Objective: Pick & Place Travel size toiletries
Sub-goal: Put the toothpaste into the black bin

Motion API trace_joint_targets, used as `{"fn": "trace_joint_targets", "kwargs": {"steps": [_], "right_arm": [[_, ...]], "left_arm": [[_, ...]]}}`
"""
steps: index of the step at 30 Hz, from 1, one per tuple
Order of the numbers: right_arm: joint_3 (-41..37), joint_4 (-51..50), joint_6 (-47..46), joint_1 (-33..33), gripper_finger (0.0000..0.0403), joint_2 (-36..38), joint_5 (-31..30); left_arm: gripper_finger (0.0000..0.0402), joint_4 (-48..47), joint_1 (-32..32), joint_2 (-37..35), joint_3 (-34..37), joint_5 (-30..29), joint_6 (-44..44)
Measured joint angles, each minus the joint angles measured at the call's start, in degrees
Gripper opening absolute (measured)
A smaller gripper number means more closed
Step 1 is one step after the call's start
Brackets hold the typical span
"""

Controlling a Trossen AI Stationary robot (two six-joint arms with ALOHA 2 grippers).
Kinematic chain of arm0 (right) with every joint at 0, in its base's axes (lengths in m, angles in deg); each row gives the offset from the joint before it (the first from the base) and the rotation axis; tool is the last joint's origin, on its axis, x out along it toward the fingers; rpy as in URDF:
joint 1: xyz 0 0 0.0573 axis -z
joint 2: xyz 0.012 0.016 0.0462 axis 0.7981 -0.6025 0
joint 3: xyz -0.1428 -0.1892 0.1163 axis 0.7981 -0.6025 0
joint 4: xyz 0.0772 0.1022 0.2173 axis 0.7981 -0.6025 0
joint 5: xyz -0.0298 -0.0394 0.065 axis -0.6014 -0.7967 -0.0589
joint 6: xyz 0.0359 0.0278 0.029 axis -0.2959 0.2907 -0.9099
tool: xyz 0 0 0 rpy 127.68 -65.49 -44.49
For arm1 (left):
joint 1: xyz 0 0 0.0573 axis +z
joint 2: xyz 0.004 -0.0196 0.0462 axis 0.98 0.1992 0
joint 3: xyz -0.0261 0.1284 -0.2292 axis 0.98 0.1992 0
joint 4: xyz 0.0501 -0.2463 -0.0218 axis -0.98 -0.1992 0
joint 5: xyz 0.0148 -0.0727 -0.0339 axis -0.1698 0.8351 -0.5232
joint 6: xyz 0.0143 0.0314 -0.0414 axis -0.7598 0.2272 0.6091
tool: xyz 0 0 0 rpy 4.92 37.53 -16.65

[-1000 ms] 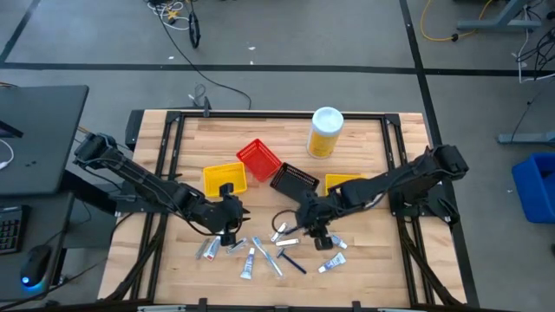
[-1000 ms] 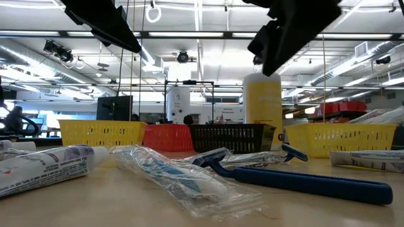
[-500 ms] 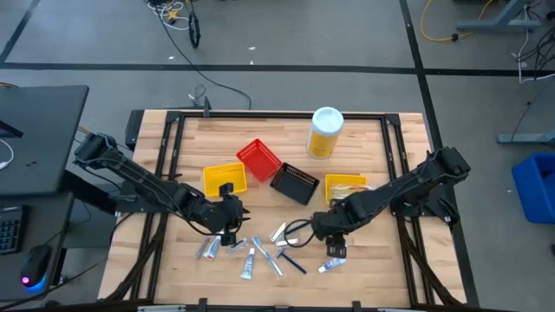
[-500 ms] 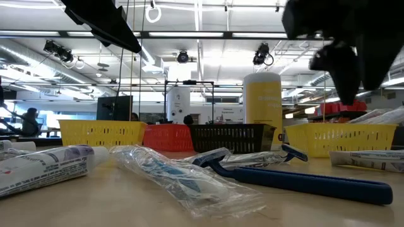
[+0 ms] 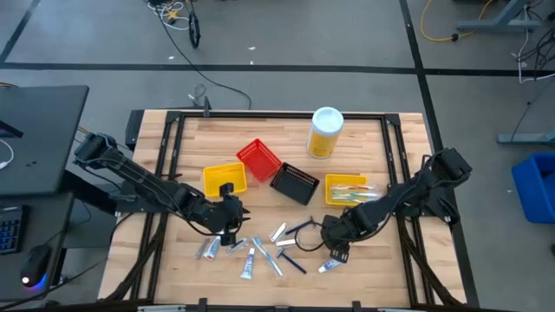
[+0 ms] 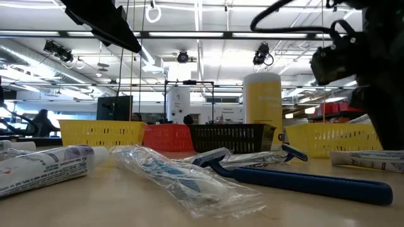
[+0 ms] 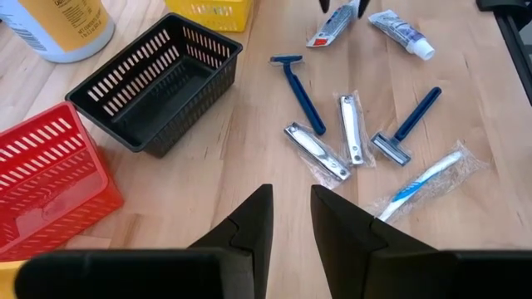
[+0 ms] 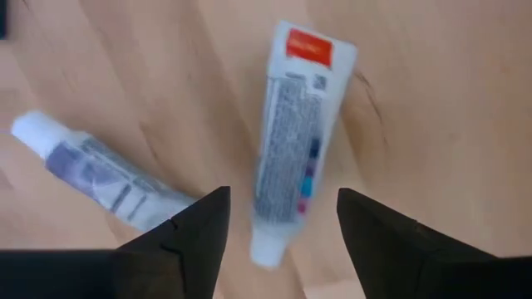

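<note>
A: What is changing?
B: The right gripper (image 5: 336, 252) is travelling from above the razors and clippers to hover, fingers apart, over a toothpaste tube (image 8: 291, 137).
A: The left gripper (image 5: 228, 232)?
B: Waiting near the razors (image 7: 301, 93), fingers narrowly apart, empty.
A: Risk?
B: The tube is lying askew, possibly squirting sideways.

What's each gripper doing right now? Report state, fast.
Left gripper: narrow gap between its fingers, nothing in it, above bare table.
Right gripper: open, empty, poised over the red-ended white tube.

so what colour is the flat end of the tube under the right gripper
Red, on a white tube; clearest in the right wrist view.
</note>
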Motion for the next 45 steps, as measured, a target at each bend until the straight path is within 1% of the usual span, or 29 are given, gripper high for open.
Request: {"fn": "trace_joint_targets", "kwargs": {"steps": [3,5,7,13,16,20,22,24,27,31,33,35,39,43,45], "right_arm": [[-2.3,2.4,0.0,0.0,0.0229,0.0,-1.2],[-3.7,3.6,0.0,0.0,0.0217,0.1,-1.8],[-4.4,4.5,0.0,0.0,0.0198,0.3,-1.9],[-5.0,4.6,0.1,0.1,0.0122,0.3,-2.3],[-5.0,4.6,0.2,0.1,0.0101,0.4,-2.2],[-3.8,5.5,1.6,0.2,0.0099,1.1,-0.7],[-2.5,5.7,3.5,0.5,0.0102,2.4,-0.7],[-1.4,5.7,5.7,1.2,0.0103,3.0,-1.9],[1.2,5.5,10.0,2.6,0.0101,4.2,-6.5],[4.1,7.2,18.0,5.9,0.01,5.7,-17.2],[5.2,9.4,23.2,8.3,0.0101,6.1,-22.0],[5.5,12.9,28.8,11.2,0.01,6.2,-24.5],[5.5,18.7,35.5,18.1,0.0099,5.3,-22.8],[5.5,19.7,38.5,24.2,0.0102,3.0,-20.6],[5.5,19.7,39.0,26.4,0.0103,1.4,-18.2]], "left_arm": [[0.0091,0.0,0.0,0.0,0.0,0.0,0.0],[0.0091,0.0,0.0,0.0,0.0,0.0,0.0],[0.0091,0.0,0.0,0.0,0.0,0.0,0.0],[0.0091,0.0,0.0,0.0,0.0,0.0,0.1],[0.0091,0.0,0.0,0.0,0.0,0.0,0.1],[0.0091,0.0,0.0,0.0,0.0,0.0,0.1],[0.0091,0.0,0.0,0.0,0.0,0.0,0.1],[0.0091,0.0,0.0,0.0,0.0,0.0,0.1],[0.0091,0.0,0.0,0.0,0.0,0.0,0.1],[0.0091,0.3,0.0,0.0,0.0,0.0,-0.4],[0.0091,0.6,0.0,0.0,0.0,0.0,-0.9],[0.0091,0.6,0.0,0.0,0.0,0.0,-1.1],[0.0091,1.3,0.0,0.0,0.0,0.0,-1.2],[0.0091,1.3,0.0,0.0,0.0,0.0,-1.8],[0.0091,1.3,0.0,0.0,0.0,0.0,-2.1]]}}
